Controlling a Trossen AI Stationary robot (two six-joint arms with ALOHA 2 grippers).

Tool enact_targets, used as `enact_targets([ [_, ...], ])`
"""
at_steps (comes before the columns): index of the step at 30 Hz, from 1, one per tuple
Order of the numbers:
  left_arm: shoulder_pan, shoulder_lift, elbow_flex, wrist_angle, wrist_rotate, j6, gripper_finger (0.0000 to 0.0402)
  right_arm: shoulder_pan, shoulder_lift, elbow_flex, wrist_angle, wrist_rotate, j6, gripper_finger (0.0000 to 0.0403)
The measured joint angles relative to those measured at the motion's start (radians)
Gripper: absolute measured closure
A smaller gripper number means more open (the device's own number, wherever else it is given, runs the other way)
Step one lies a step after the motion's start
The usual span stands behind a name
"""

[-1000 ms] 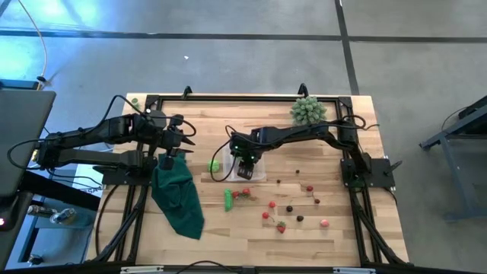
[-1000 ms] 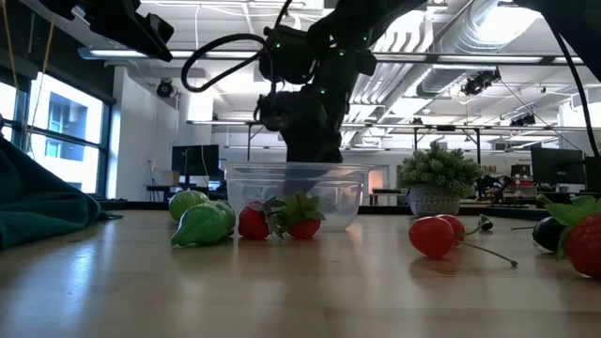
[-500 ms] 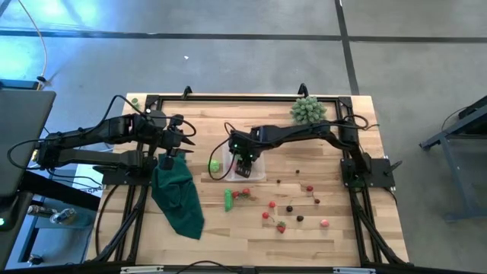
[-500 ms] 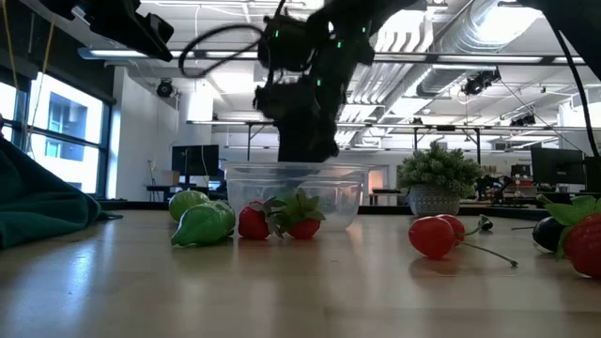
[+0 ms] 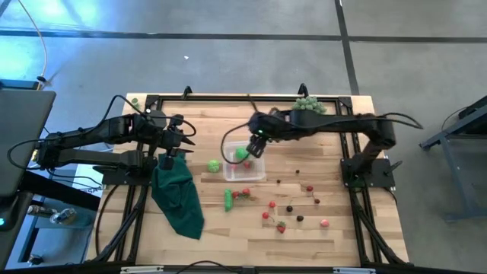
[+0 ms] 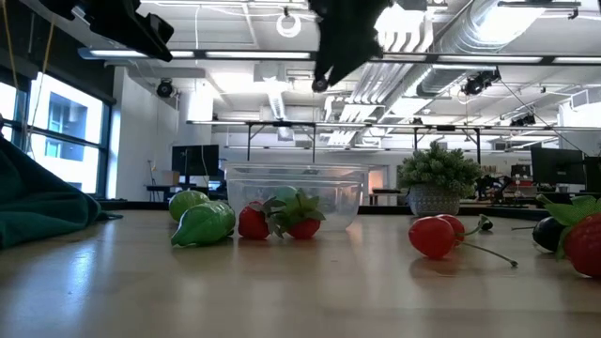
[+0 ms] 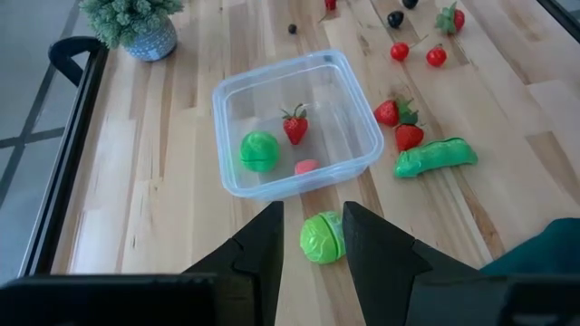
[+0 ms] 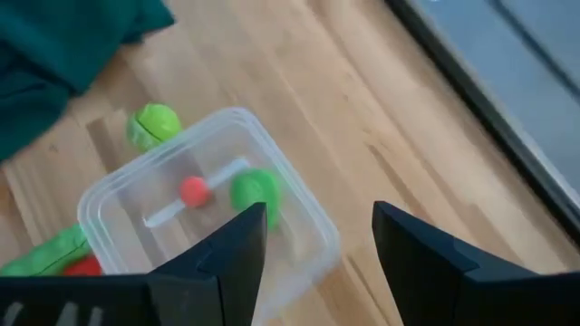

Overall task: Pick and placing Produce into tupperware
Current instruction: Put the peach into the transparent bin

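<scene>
The clear tupperware (image 5: 245, 175) (image 7: 362, 145) (image 8: 118, 195) sits mid-table and holds a round green piece (image 7: 259, 151), a strawberry (image 7: 294, 125) and a small pink piece (image 7: 306, 167). My right gripper (image 5: 256, 146) (image 8: 317, 222) hangs open above the tupperware's far side, holding nothing. My left gripper (image 5: 181, 144) (image 7: 311, 210) is open, raised to the tupperware's left, above the table. A green ball (image 5: 215, 165) (image 7: 322, 237) lies beside the tupperware's left wall. A green pod (image 5: 228, 199) and two strawberries (image 7: 399, 122) lie at its near side.
More cherries, strawberries and dark berries (image 5: 293, 209) are scattered over the table's near right part. A dark green cloth (image 5: 179, 194) lies on the table's left part. A potted spiky plant (image 5: 308, 106) (image 6: 437, 174) stands at the far edge, under the right arm.
My right gripper has risen out of the tupperware and drawn back toward the far edge. A round green piece now lies in the tupperware where the gripper was. The arm has swung up and over toward the far right.
</scene>
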Motion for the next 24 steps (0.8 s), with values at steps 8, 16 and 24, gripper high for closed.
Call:
enact_targets([
  [8, 0.0, 0.0, 0.0, 0.0, 0.0, 0.0, 0.0295, 0.145, -0.075, -0.001, -0.307, 0.145, 0.371, 0.0208],
  [16, 0.0, 0.0, 0.0, 0.0, 0.0, 0.0, 0.0295, 0.34, -0.079, -0.002, -0.51, 0.168, 0.846, 0.0208],
  [24, 0.0, 0.0, 0.0, 0.0, 0.0, 0.0, 0.0295, 0.48, -0.115, -0.002, -0.632, 0.165, 1.048, 0.0208],
])
